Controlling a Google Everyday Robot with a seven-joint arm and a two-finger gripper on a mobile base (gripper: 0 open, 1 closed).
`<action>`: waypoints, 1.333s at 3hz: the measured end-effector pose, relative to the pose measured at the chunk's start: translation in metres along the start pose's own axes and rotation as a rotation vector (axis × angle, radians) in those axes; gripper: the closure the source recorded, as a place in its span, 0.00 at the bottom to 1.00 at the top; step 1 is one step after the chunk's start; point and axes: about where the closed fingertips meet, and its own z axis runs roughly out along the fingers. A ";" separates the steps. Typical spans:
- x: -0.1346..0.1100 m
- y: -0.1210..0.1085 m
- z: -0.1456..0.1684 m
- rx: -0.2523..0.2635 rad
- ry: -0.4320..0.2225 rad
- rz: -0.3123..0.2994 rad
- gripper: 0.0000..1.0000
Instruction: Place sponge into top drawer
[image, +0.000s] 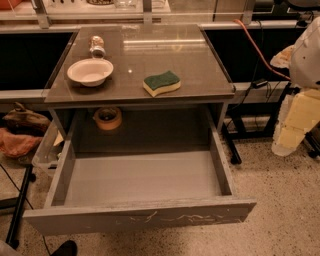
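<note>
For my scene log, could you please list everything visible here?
wavy-edged green-topped yellow foam sponge: one, green over yellow, tabletop right of centre
round white bowl: one, white, tabletop left
metal can on its side: one, silvery, behind bowl
square grey table: one, grey, centre
wide shallow grey top drawer: one, grey, pulled open
tan tape roll: one, tan, under tabletop
clear plastic bin: one, left of drawer
robot's claw: one, pale yellow-white, right of the table
</note>
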 end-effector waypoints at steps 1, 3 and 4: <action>0.000 0.000 0.000 0.000 0.000 0.000 0.00; -0.035 -0.043 0.027 0.046 -0.094 -0.031 0.00; -0.078 -0.070 0.073 0.011 -0.163 -0.093 0.00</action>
